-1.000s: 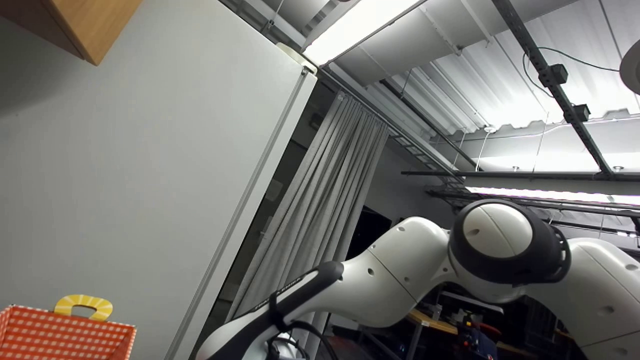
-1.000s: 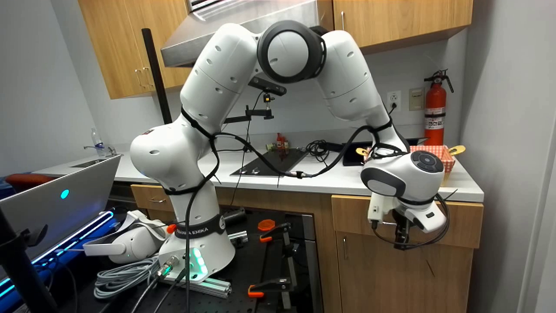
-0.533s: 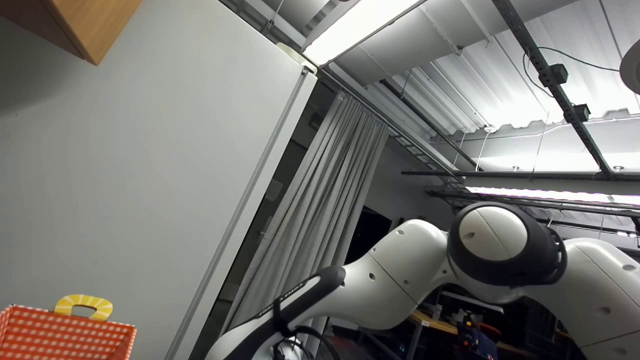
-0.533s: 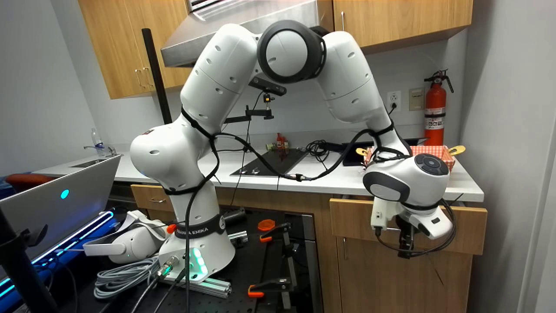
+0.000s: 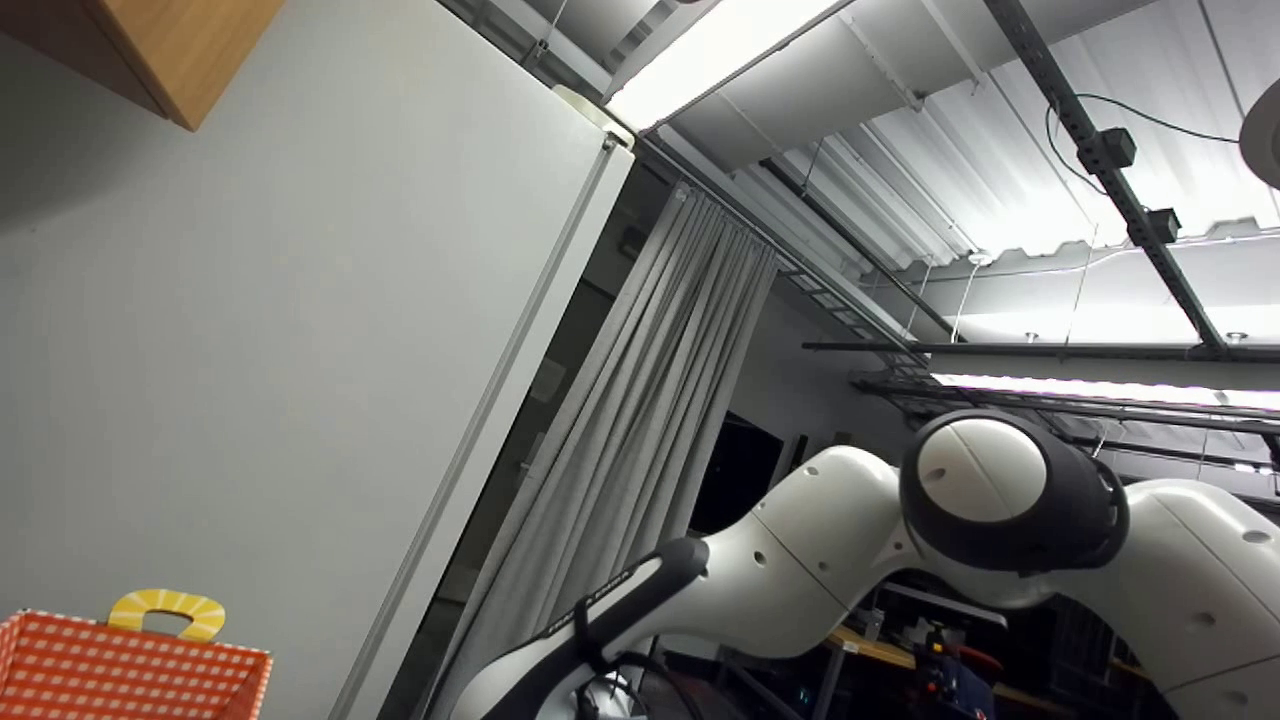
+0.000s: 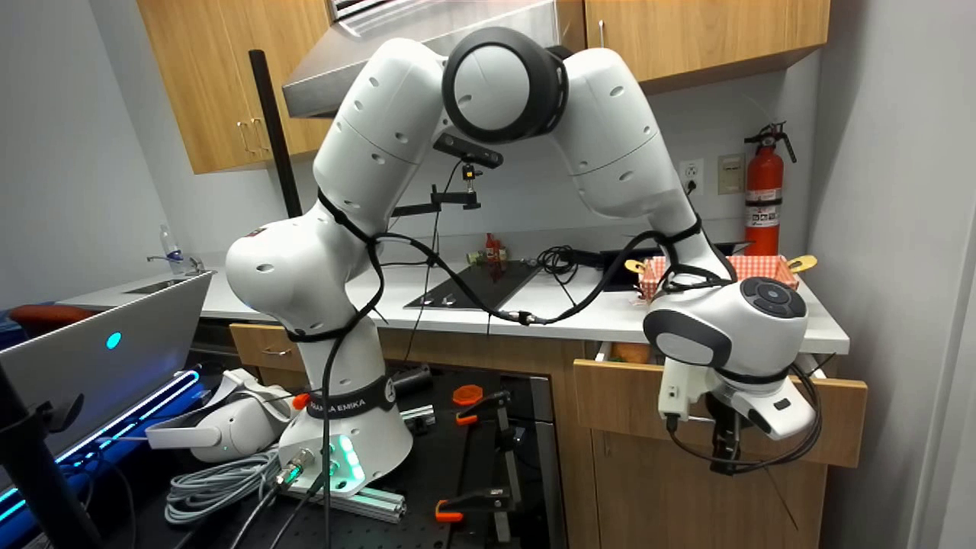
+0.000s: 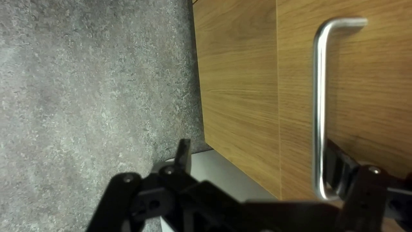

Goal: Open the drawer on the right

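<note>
One finger (image 7: 338, 165) of the wide-spread gripper (image 7: 259, 151), clamping nothing, sits behind the handle (image 7: 319, 106), so a slow, straight pull should best suit the part-open drawer (image 6: 621, 400).

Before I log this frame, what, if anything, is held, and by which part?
Nothing is gripped; the open gripper has one finger behind the drawer handle, near one end.

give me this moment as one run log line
right drawer: partly open | hand: jaws apart, one finger behind metal bar handle | nearby: red gingham basket on counter
</note>
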Controlling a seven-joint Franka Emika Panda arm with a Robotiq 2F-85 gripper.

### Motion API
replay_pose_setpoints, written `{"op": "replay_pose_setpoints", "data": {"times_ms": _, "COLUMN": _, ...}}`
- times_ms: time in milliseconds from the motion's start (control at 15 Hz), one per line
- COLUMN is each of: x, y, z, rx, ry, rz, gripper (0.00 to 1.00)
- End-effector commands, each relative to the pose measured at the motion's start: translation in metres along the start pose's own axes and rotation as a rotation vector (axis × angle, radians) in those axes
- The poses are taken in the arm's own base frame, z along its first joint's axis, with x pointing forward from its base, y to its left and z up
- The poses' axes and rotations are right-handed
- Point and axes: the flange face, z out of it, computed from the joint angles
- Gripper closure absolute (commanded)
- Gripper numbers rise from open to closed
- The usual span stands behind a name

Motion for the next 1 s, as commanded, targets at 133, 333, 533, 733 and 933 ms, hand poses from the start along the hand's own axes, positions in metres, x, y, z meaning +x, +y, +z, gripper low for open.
{"op": "replay_pose_setpoints", "data": {"times_ms": 133, "x": -0.017, "y": -0.005, "z": -0.044, "rx": 0.148, "ry": -0.049, "rz": -0.014, "gripper": 0.02}}
{"op": "replay_pose_setpoints", "data": {"times_ms": 333, "x": -0.029, "y": -0.009, "z": -0.065, "rx": 0.228, "ry": -0.123, "rz": -0.008, "gripper": 0.01}}
{"op": "replay_pose_setpoints", "data": {"times_ms": 533, "x": -0.042, "y": -0.02, "z": -0.087, "rx": 0.269, "ry": -0.182, "rz": -0.022, "gripper": 0.0}}
{"op": "replay_pose_setpoints", "data": {"times_ms": 733, "x": -0.053, "y": -0.039, "z": -0.1, "rx": 0.304, "ry": -0.221, "rz": -0.06, "gripper": 0.13}}
{"op": "replay_pose_setpoints", "data": {"times_ms": 933, "x": -0.061, "y": -0.065, "z": -0.106, "rx": 0.342, "ry": -0.208, "rz": -0.1, "gripper": 0.4}}
